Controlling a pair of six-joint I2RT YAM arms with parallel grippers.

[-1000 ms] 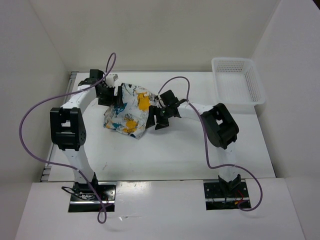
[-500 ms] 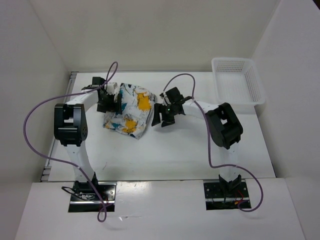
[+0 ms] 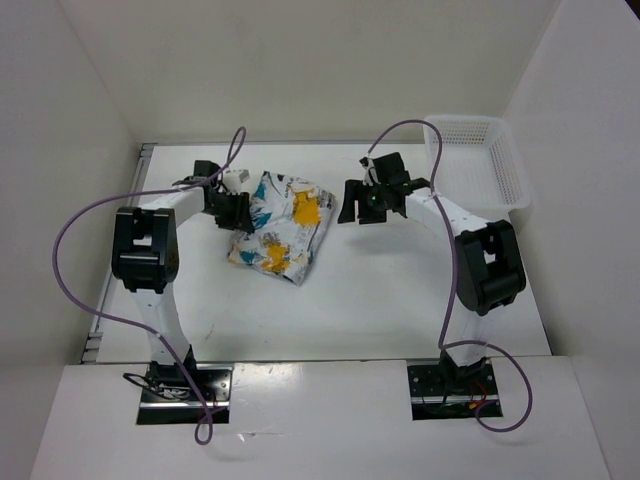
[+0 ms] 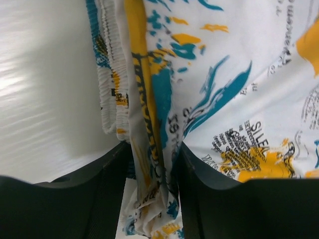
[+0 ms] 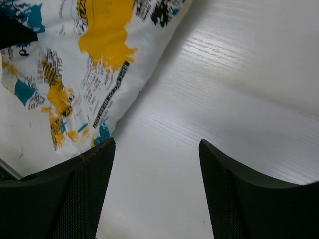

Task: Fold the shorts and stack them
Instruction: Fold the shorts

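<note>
Since a second ago the right gripper has lifted away to the right, so it now hangs well apart from the fabric, between it and the basket. The shorts have slid slightly rightward and lie as a folded bundle on the table, left of centre. The white mesh basket stands at the far right corner, its bare mesh floor showing; the shorts are well clear of it. In the right wrist view the right gripper is spread wide over bare tabletop, touching nothing, with the shorts ahead to its left. The left gripper stays at the bundle's left edge; its wrist view shows the fingers clenched on a bunched fold of the shorts
</note>
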